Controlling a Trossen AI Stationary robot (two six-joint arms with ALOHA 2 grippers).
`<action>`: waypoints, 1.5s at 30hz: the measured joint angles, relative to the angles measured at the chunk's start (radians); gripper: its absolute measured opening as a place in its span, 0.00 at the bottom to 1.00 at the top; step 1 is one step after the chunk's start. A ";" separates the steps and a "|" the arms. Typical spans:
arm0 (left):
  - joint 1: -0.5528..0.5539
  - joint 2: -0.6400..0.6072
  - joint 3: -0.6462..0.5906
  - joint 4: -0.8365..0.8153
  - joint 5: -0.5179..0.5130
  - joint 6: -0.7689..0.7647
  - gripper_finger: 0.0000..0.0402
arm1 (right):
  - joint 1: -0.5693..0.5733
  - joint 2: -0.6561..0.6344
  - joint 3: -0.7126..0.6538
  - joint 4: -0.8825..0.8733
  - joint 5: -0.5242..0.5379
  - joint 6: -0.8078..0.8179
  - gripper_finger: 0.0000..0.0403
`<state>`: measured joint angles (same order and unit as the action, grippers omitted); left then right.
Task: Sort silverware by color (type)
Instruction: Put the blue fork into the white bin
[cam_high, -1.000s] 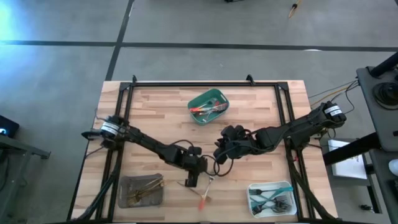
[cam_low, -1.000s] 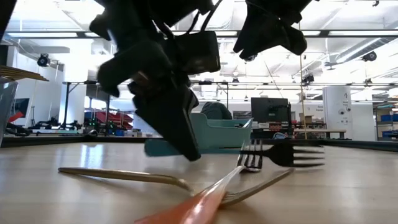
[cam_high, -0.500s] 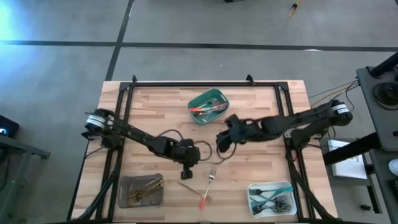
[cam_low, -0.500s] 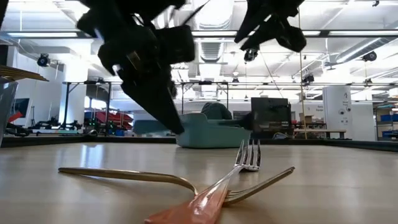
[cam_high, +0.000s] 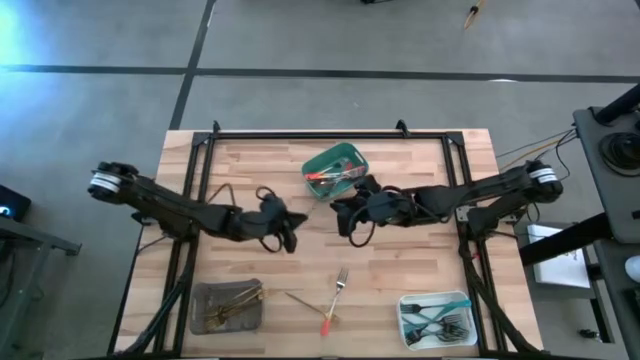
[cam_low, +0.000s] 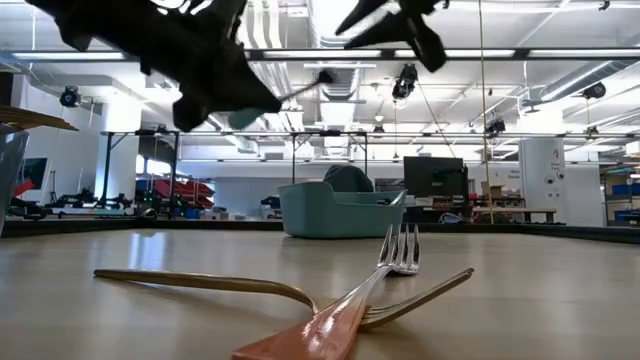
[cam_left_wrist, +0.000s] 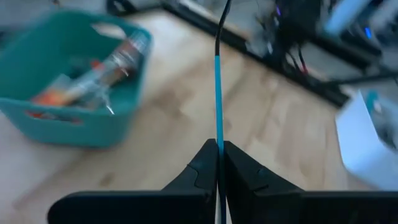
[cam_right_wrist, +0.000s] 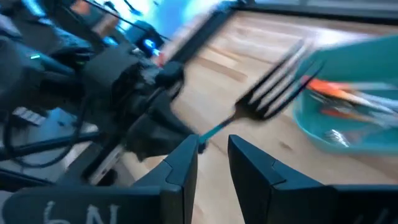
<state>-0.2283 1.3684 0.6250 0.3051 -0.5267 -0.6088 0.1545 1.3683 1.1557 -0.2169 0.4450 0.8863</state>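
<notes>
My left gripper (cam_high: 290, 228) is shut on a teal-handled fork (cam_left_wrist: 217, 93) and holds it in the air over the middle of the table. In the right wrist view the fork's tines (cam_right_wrist: 280, 84) point toward the green tray (cam_high: 335, 170). My right gripper (cam_high: 343, 215) is open. Its fingers (cam_right_wrist: 249, 162) stand close to the fork's handle, and I see no touch. A gold fork (cam_high: 300, 300) and a red-orange-handled fork (cam_high: 336, 295) lie crossed on the table near its near edge; in the low view the red-orange handle (cam_low: 310, 335) lies over the gold fork. My left gripper pinches the fork's teal handle (cam_left_wrist: 218, 134) between its two fingers. The fork runs on past the fingertips, along the fingers. It is lifted clear of the table, and in the low view the fork (cam_low: 290, 95) slants up toward my right gripper.
The green tray holds red-orange-handled pieces at the far middle. A grey tray (cam_high: 205, 318) with gold pieces sits at the near left, and a white tray (cam_high: 462, 298) with teal-handled pieces at the near right. A black frame rail (cam_high: 300, 135) runs along the far edge.
My left gripper has risen from the table beside the crossed forks and moved toward the far and left, carrying the teal-handled fork lifted clear. My right gripper has shifted left and toward the far edge, nearer the green tray. The two crossed forks have stayed put.
</notes>
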 joint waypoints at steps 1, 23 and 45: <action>0.001 -0.020 -0.003 0.000 -0.026 0.001 0.00 | 0.000 0.007 0.000 0.036 0.000 -0.018 0.20; 0.029 0.017 0.315 -0.201 -0.289 0.046 0.00 | -0.069 0.039 0.000 0.261 0.080 -0.033 0.47; 0.069 0.076 0.437 -0.368 -0.260 0.063 0.00 | -0.107 0.027 0.000 0.379 0.080 -0.095 0.42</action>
<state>-0.1589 1.4449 1.0622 -0.0631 -0.7864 -0.5454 0.0478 1.3952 1.1561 0.1624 0.5247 0.7914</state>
